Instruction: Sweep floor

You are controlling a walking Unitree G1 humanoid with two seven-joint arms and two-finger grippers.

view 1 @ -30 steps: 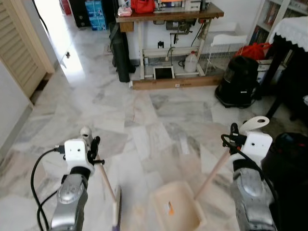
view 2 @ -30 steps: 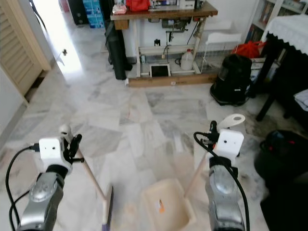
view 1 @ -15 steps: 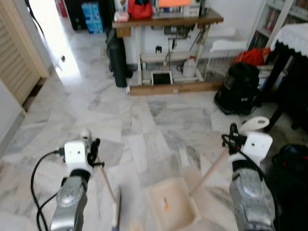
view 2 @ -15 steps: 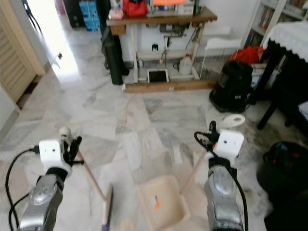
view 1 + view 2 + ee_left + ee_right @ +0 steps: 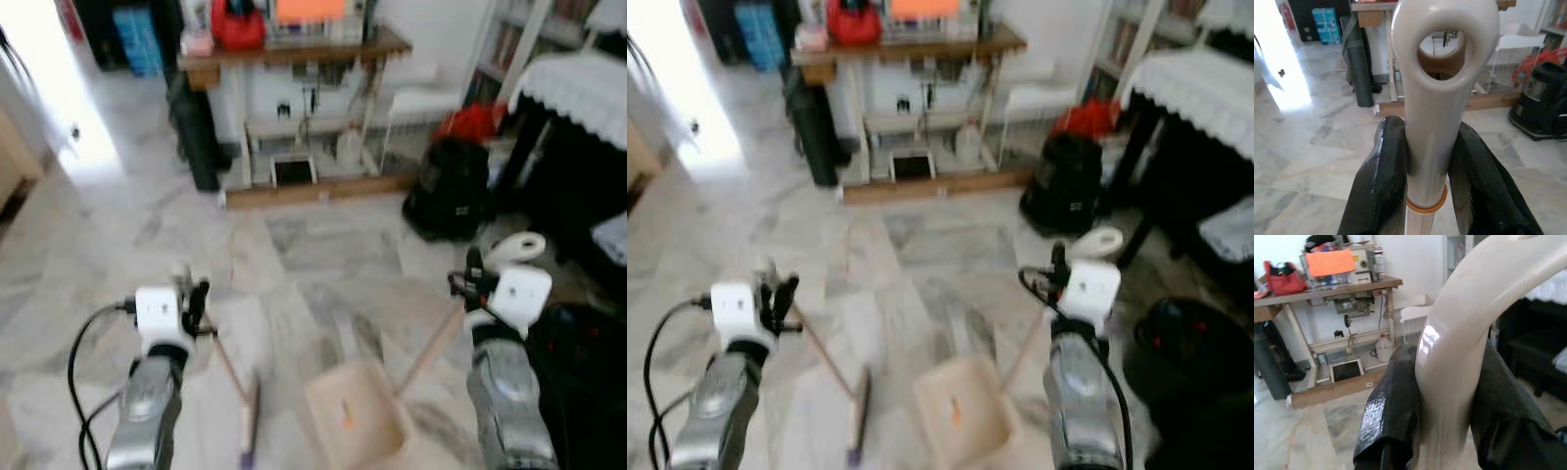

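- Left gripper (image 5: 1427, 161): clenched on the top of the broom (image 5: 242, 406) handle, just below its hanging loop.
- Right gripper (image 5: 1442, 391): clamped round the curved handle of the dustpan (image 5: 355, 423).
- Landmark, dustpan: its tray rests on the marble floor (image 5: 323, 245); the broom head lies just beside it, toward the left gripper.
- Handling, judged: both tools look light, stiff and smooth, so a high grip gives reach but may let the shafts twist.
- Orange scrap (image 5: 345, 417): lies inside the tray.
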